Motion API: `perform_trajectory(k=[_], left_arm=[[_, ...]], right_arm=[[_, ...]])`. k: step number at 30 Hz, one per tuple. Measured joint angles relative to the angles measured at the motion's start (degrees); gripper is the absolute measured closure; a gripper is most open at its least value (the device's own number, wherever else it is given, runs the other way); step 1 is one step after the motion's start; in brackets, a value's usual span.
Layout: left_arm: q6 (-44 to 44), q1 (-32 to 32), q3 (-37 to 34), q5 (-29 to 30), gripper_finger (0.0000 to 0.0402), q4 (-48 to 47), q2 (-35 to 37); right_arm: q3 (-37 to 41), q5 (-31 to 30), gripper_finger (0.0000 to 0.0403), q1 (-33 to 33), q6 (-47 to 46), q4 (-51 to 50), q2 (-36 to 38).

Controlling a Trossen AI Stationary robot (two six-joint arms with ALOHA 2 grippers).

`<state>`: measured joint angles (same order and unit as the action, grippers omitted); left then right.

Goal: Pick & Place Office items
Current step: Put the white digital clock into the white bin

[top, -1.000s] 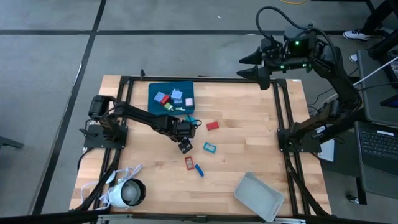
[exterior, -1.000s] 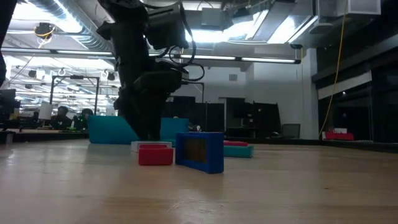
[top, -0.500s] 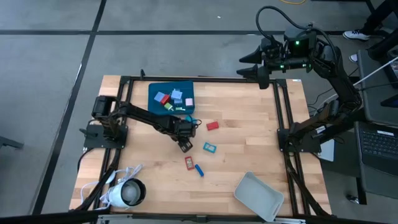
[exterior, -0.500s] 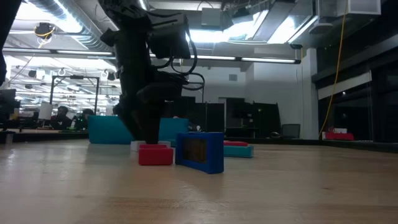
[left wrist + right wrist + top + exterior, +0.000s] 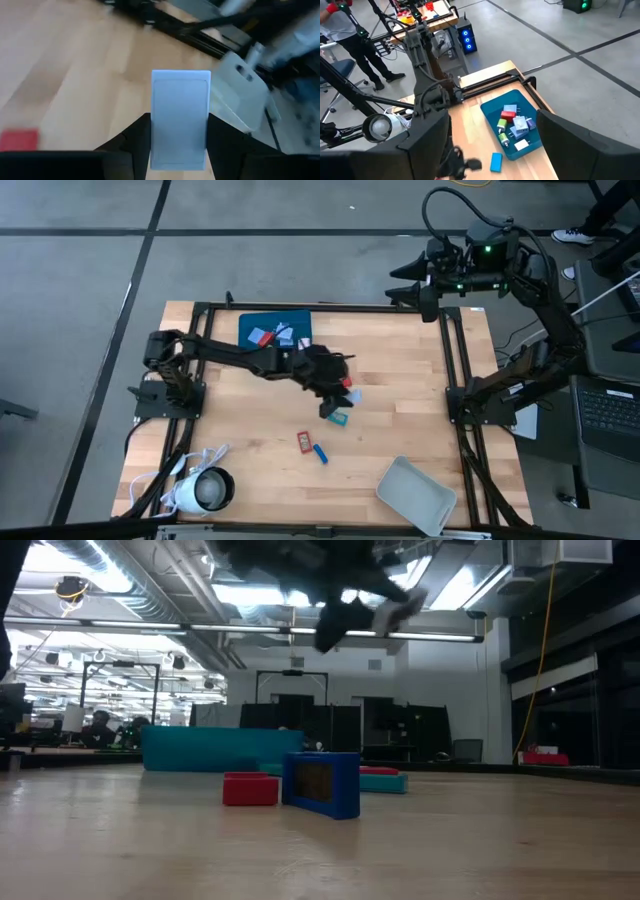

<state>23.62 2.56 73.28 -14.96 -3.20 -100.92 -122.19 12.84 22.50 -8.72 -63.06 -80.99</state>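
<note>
My left gripper [image 5: 331,406] is over the table's middle, raised high in the low view [image 5: 368,606], and is shut on a pale blue block [image 5: 180,117]. On the wood below lie a light blue piece [image 5: 339,418], a red piece [image 5: 304,442], a blue piece [image 5: 320,453] and another red piece [image 5: 349,384] beside the arm. The teal tray [image 5: 252,326] at the far edge holds several small pieces. My right gripper [image 5: 394,285] hangs open above the table's far right corner, away from everything. My left gripper pinches the pale blue block between its two fingers, one finger [image 5: 137,135] on each long side [image 5: 156,125]. The block sticks out forward past the fingertips. It is lifted clear of the table, and the fingers slant down toward the table's near right.
A grey tray [image 5: 415,496] lies at the near right corner and shows ahead of the left gripper [image 5: 240,95]. A white round corded device [image 5: 205,490] sits at the near left corner. Black frame rails [image 5: 455,380] run along the table's edges.
My left gripper has risen from the table beside the red piece and swung toward the right edge, now high over the light blue piece. The pale block that lay behind the red piece in the low view is gone from the table, carried up in the fingers.
</note>
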Motion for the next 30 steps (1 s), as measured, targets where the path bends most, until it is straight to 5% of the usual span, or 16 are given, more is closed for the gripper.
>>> perform_trajectory(k=[20, 30], left_arm=[[-10.78, -4.03, 40.64, -17.35, 0.0253, -4.63, -30.05], [-12.24, -10.3, 44.8, -22.42, 0.0253, -6.81, -33.29]], right_arm=[[0.0, 0.0, 0.0099, 0.0, 0.46, -0.01, 0.31], [0.0, 0.02, 0.0099, 0.0, 0.04, -0.01, 0.31]])
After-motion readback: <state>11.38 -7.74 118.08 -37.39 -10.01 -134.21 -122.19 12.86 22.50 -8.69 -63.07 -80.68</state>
